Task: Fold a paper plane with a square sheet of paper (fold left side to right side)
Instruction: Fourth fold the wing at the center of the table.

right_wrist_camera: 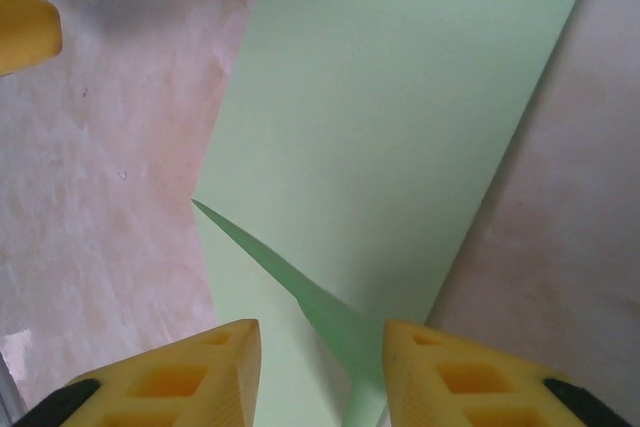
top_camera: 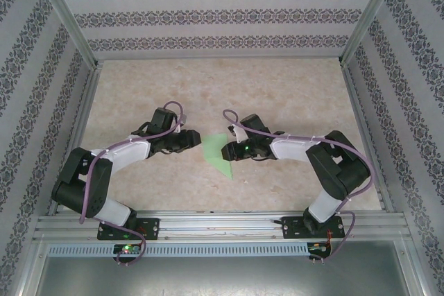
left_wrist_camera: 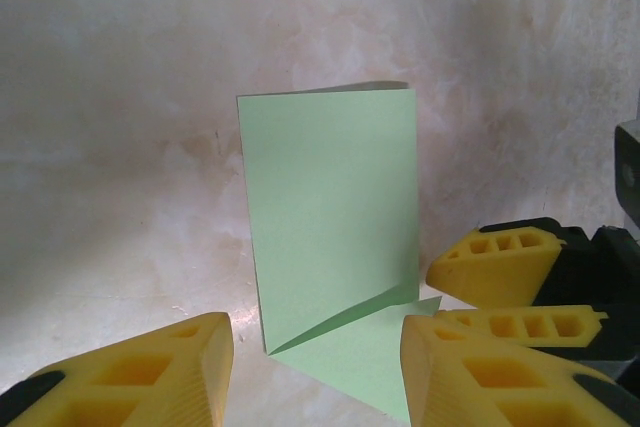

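Half-fold step: square sheet of paper [left_wrist_camera: 330, 207] lies doubled on tabletop [top_camera: 277, 95], edges skewed. Left gripper [left_wrist_camera: 318, 342] and right gripper [right_wrist_camera: 322, 337] spread, holding nothing. Next I'd realign, press crease.

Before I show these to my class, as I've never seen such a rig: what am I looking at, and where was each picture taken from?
Two robot arms, the left arm and the right arm, are bolted at the near edge of a table. The wide picture comes from a camera above and behind them. The other two come from wrist cameras, so the yellow wedges at the bottom are each arm's own fingers. On the table lies green paper, folded over, its layers not quite lined up. The left gripper and right gripper stand open at the paper; neither seems to hold it.
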You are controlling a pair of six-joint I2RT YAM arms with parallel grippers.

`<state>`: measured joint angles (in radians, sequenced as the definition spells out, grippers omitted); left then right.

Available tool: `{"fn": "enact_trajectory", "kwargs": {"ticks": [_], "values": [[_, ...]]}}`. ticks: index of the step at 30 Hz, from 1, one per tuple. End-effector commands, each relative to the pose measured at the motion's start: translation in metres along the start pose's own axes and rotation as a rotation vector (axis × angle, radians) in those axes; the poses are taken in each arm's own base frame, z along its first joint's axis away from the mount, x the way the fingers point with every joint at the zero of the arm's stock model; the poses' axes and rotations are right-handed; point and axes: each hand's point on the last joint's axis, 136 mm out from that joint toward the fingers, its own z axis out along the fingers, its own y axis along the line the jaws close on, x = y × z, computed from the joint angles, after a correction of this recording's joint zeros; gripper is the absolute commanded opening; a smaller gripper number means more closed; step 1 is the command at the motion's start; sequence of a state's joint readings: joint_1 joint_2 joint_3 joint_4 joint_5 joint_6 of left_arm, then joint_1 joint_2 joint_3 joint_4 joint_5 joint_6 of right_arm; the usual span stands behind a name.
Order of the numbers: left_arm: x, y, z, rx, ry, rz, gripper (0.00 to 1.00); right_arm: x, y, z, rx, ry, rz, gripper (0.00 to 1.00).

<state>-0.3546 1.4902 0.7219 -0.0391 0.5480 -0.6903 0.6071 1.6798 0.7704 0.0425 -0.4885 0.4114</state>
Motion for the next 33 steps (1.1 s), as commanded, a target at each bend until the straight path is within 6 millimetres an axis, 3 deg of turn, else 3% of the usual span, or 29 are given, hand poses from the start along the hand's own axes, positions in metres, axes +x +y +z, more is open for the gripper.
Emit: {"fn": "enact_trajectory", "kwargs": {"ticks": [1,7,12,24,33], "values": [[-0.003,0.003,-0.005,-0.012,-0.011,-0.018,0.48,-0.007,0.014,0.003,-0.043,-0.007,-0.039,0.35],[-0.009,0.003,-0.008,-0.012,-0.025,-0.022,0.50,-0.003,0.014,0.003,-0.053,0.011,-0.030,0.22],[-0.015,-0.001,-0.011,0.009,-0.037,-0.029,0.52,-0.003,0.016,-0.007,-0.045,-0.012,-0.032,0.00],[-0.028,-0.025,0.006,0.162,0.024,-0.058,0.54,-0.011,0.014,-0.037,-0.062,-0.126,-0.015,0.00],[-0.024,-0.022,0.031,0.187,0.089,-0.086,0.52,-0.015,0.015,-0.047,-0.079,-0.166,-0.005,0.00]]}}
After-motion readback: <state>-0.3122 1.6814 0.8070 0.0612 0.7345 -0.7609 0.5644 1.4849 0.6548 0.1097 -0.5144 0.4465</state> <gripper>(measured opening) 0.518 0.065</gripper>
